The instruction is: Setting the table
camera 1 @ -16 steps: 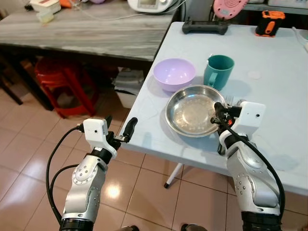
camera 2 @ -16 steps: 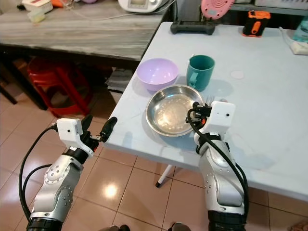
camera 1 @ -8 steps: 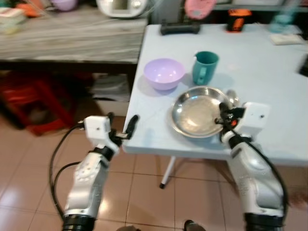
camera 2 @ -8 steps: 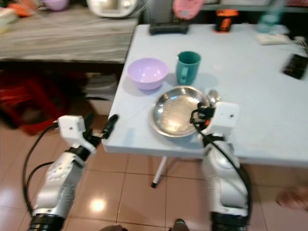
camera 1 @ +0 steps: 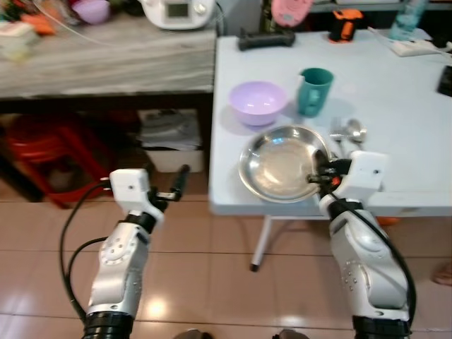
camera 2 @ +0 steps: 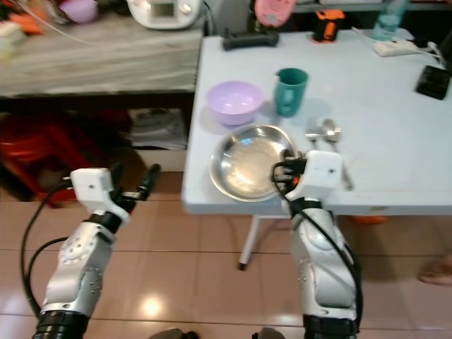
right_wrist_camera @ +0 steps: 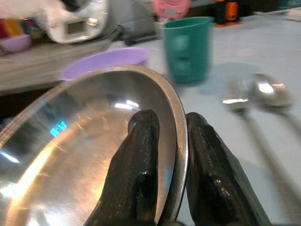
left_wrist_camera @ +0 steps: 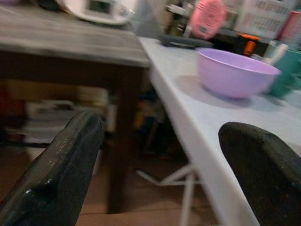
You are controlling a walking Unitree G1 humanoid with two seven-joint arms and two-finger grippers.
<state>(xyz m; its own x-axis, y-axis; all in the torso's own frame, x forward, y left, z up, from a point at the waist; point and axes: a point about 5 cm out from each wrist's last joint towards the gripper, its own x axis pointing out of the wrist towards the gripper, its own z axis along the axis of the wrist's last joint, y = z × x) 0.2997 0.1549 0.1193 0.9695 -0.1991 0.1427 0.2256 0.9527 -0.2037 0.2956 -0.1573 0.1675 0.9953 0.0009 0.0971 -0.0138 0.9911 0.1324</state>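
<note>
Two black fingers of the right gripper (right_wrist_camera: 162,150) pinch the steel plate's (camera 1: 282,166) thin rim near the table (camera 1: 417,120) edge; stiff, light, probably slippery, while the left gripper (left_wrist_camera: 155,165) hangs open.

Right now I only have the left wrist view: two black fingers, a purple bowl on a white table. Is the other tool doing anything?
Observer: Yes. The right tool is shut on the rim of a steel plate, one finger inside the rim and one outside.
Reviewer: Where does that plate sit?
Observer: At the near edge of the white table, just in front of the purple bowl and a teal cup.
Reviewer: Any cutlery out yet?
Observer: A fork and spoon lie side by side on the table, to the right of the plate.
Reviewer: And my left tool?
Observer: The left tool is open, held over the floor off the table's left edge.
</note>
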